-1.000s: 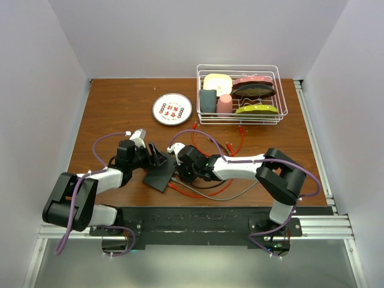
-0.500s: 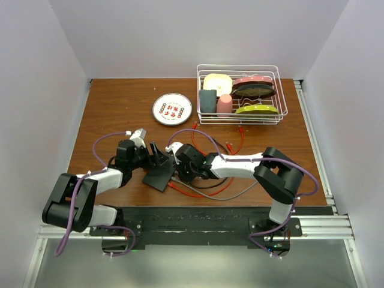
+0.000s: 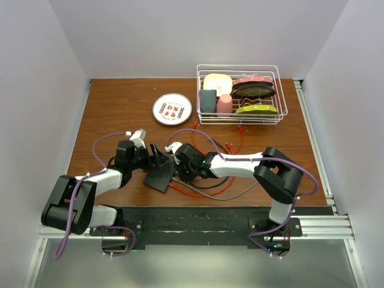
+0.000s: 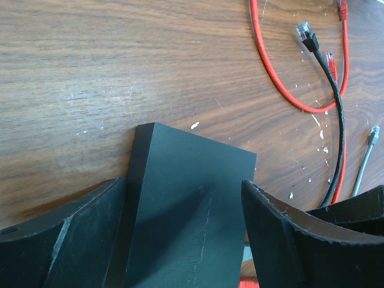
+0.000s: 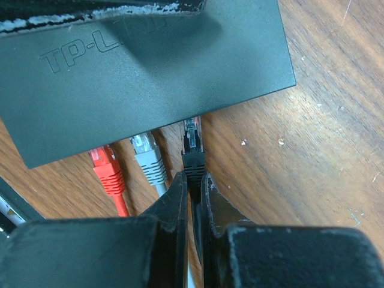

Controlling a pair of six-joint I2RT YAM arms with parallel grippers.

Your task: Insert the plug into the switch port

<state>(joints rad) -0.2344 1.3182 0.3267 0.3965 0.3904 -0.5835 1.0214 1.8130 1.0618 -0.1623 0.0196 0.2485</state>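
Note:
The switch (image 3: 161,177) is a flat dark-grey box lying at the front middle of the table. It fills the lower middle of the left wrist view (image 4: 186,222) and the top of the right wrist view (image 5: 144,66). My left gripper (image 3: 157,159) (image 4: 183,182) clamps its far end, one finger on each side. My right gripper (image 3: 177,173) (image 5: 193,177) is shut on a black plug (image 5: 192,150). The plug's clear tip is at the switch's socket edge, just under its rim. A red plug (image 5: 105,165) and a grey plug (image 5: 147,159) sit in sockets to its left.
Loose red cables (image 3: 204,144) (image 4: 270,66), a free black plug (image 4: 307,33) and a grey plug (image 4: 374,133) lie behind the switch. A white plate (image 3: 172,109) and a wire dish rack (image 3: 238,66) with dishes stand at the back.
My right gripper has stayed in place with the black plug. The left gripper and the switch have barely moved.

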